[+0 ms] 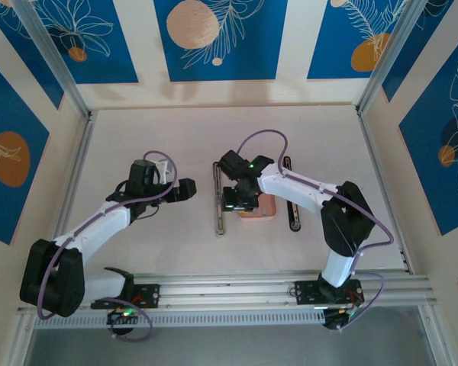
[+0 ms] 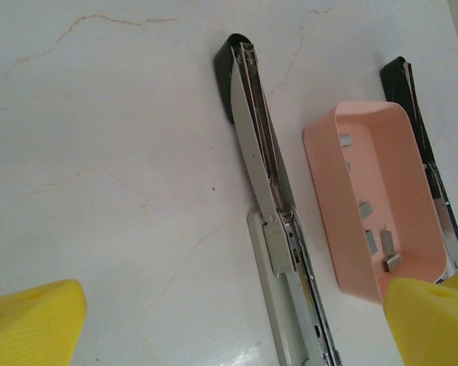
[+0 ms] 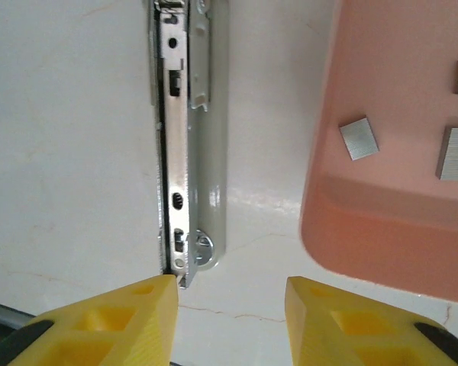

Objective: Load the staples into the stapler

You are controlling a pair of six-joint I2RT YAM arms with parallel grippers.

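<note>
The stapler [image 1: 217,200] lies opened out flat on the table, left of the pink tray. In the right wrist view its silver rail [image 3: 177,152] runs down to my left finger [image 3: 137,305]. My right gripper [image 3: 229,293] hovers over the bare table between the rail's end and the tray, open with nothing between its fingers. Small grey staples [image 3: 359,139] lie loose in the tray. In the left wrist view the stapler [image 2: 256,145] and the staples [image 2: 370,240] lie ahead of my left gripper [image 2: 237,313], which is wide open and empty. From above, my left gripper [image 1: 185,189] sits left of the stapler.
The shallow pink tray [image 1: 269,207] [image 2: 343,213] [image 3: 382,229] stands just right of the stapler. A second black and silver bar [image 1: 290,200] [image 2: 412,99] lies right of the tray. A metal rail [image 1: 237,288] borders the table's near edge.
</note>
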